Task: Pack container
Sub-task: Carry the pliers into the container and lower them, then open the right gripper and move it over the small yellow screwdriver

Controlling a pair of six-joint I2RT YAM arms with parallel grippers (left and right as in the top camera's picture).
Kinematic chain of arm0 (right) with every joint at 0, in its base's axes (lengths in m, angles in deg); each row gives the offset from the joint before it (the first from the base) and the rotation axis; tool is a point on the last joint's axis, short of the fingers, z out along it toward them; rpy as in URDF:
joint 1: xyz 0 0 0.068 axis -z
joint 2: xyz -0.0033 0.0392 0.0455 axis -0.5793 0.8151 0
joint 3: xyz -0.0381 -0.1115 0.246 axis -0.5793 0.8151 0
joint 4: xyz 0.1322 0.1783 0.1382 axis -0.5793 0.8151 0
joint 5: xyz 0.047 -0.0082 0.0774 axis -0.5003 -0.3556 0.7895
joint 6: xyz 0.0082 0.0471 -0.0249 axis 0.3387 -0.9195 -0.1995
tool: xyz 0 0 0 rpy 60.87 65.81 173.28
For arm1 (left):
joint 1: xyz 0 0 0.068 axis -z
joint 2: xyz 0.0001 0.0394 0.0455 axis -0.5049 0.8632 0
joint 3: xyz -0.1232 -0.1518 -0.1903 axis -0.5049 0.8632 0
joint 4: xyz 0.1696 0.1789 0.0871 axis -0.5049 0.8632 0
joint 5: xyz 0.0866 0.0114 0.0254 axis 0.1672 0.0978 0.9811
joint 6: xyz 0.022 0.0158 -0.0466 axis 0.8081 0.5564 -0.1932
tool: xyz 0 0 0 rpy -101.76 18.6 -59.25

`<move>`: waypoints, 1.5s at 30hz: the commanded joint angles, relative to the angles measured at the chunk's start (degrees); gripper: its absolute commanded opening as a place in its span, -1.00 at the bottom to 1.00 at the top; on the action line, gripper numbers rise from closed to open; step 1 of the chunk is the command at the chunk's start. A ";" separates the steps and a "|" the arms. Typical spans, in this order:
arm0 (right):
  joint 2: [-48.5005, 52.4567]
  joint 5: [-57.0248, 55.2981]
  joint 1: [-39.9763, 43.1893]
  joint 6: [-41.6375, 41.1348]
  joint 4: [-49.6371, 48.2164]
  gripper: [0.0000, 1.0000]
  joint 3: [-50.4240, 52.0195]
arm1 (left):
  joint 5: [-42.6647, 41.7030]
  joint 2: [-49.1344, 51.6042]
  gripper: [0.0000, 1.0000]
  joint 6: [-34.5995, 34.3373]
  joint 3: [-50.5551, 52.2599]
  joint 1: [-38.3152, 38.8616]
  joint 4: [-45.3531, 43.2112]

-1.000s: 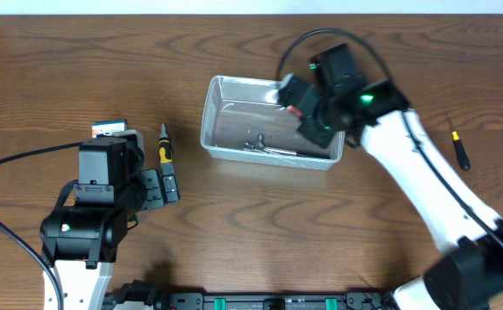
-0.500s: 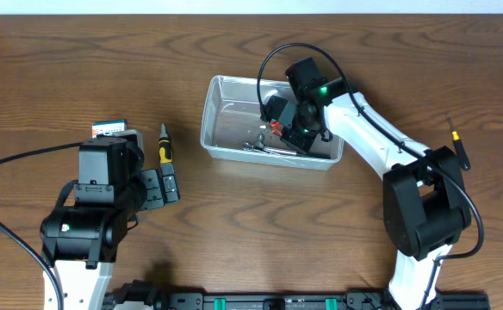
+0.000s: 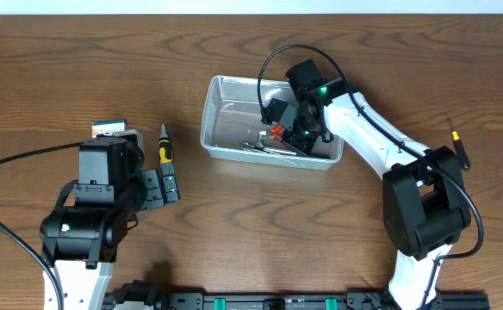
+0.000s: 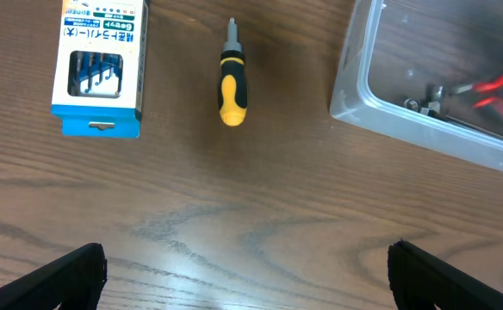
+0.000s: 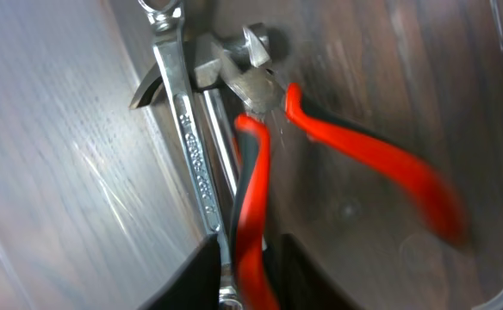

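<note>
1. The container (image 3: 207, 129) stood mid-table, holding red-handled pliers (image 5: 250, 185) and a wrench (image 5: 187, 151).
2. The right gripper (image 5: 250, 274), inside it, narrowly straddled one pliers handle; whether it gripped could not be told.
3. The left gripper (image 4: 250, 263) stood wide apart.

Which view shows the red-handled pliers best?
Right wrist. The pliers fill the frame: head and both red handles show, one blurred, beside a wrench. Overhead gives only a small red patch inside the container. Left wrist catches just the head and near parts of the handles over the container rim at the frame edge.
</note>
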 commanded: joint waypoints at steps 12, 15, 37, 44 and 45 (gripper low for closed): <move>-1.42 -0.11 0.59 -3.82 1.01 -0.27 -5.57 | 0.66 -0.04 0.96 -0.31 -1.14 0.09 0.13; -3.67 -4.87 1.86 -8.09 4.98 0.23 -13.07 | 0.66 -0.04 0.96 -0.31 -1.14 0.09 0.13; -1.66 -9.14 52.39 -10.36 37.40 0.99 -39.63 | 0.66 -0.02 0.96 -0.31 -1.14 0.09 0.11; 6.82 -8.44 54.53 -9.99 34.97 0.99 -35.69 | 0.66 -0.04 0.96 -0.31 -1.14 0.09 0.11; 8.13 -8.44 54.53 -10.23 34.84 0.99 -35.36 | 0.66 -0.02 0.96 -0.31 -1.14 0.09 0.11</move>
